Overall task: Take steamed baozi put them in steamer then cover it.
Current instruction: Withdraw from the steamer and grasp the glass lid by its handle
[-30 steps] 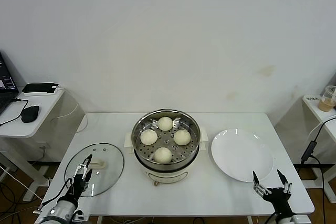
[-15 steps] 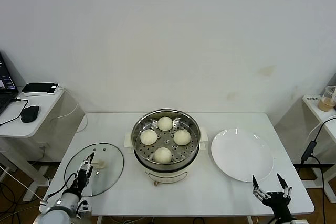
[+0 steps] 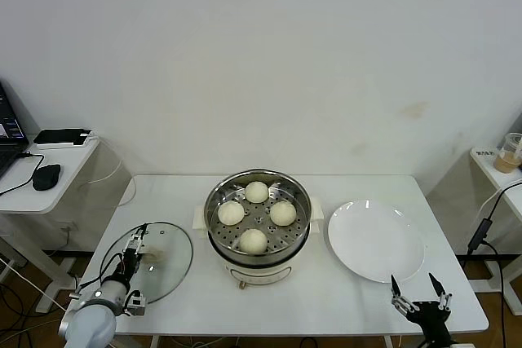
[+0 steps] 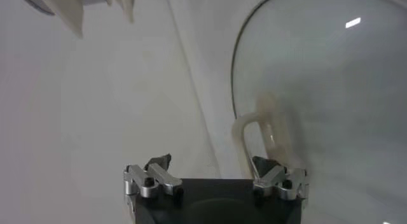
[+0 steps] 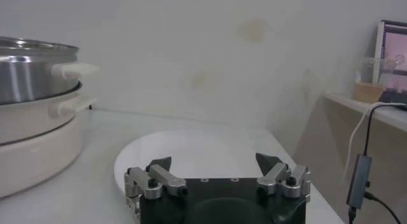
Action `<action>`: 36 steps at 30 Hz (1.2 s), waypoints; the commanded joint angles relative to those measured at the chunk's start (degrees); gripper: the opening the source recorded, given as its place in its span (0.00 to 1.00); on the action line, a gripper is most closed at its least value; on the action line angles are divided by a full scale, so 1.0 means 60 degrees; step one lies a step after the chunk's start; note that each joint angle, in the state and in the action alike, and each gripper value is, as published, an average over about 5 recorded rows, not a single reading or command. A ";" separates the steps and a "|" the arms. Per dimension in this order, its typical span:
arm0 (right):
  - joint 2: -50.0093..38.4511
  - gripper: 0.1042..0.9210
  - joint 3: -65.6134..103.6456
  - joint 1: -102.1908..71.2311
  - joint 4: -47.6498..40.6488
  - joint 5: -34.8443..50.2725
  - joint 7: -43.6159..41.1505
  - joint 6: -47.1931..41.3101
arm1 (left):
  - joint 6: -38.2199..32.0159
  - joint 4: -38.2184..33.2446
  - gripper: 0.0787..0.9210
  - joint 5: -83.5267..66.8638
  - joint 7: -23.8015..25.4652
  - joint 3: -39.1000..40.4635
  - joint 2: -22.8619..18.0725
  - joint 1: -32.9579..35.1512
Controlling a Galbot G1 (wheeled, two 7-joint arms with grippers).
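four smooth cream-white steamed baozi (image 3: 254,215) sit on the perforated tray of the shiny steamer (image 3: 258,244) mid-bench. the clear glass cover (image 3: 165,254) lies flat to its left. the left gripper (image 3: 135,244), jaws apart, has advanced over the cover's handle; the right gripper (image 3: 419,289), also apart, has dropped back slightly.

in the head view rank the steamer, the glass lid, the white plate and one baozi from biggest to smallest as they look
1. Steamer, widest overall.
2. White plate and glass lid: look about alike, so I won't rank them.
3. One baozi, by far the smallest.
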 commanded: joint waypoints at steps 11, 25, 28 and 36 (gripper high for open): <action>0.0084 0.88 0.0030 0.0064 -0.0003 -0.0016 -0.0018 -0.0017 | -0.0048 0.0595 0.61 -0.0475 -0.0115 0.0129 -0.0024 -0.0493; 0.0037 0.88 -0.0037 -0.0041 0.0266 -0.0174 0.0002 0.0063 | -0.0036 -0.1198 0.14 -0.1424 -0.0584 -0.0602 0.0038 0.0296; -0.0025 0.88 -0.0086 -0.0085 0.0334 -0.0199 -0.0001 0.0075 | 0.0102 -0.1926 0.09 -0.1697 -0.0504 -0.0890 0.0135 0.0593; -0.0279 0.88 -0.0281 -0.0152 0.0457 -0.0225 -0.0027 0.0086 | 0.0942 -0.3900 0.08 -0.2340 0.0092 -0.1729 0.0644 0.1102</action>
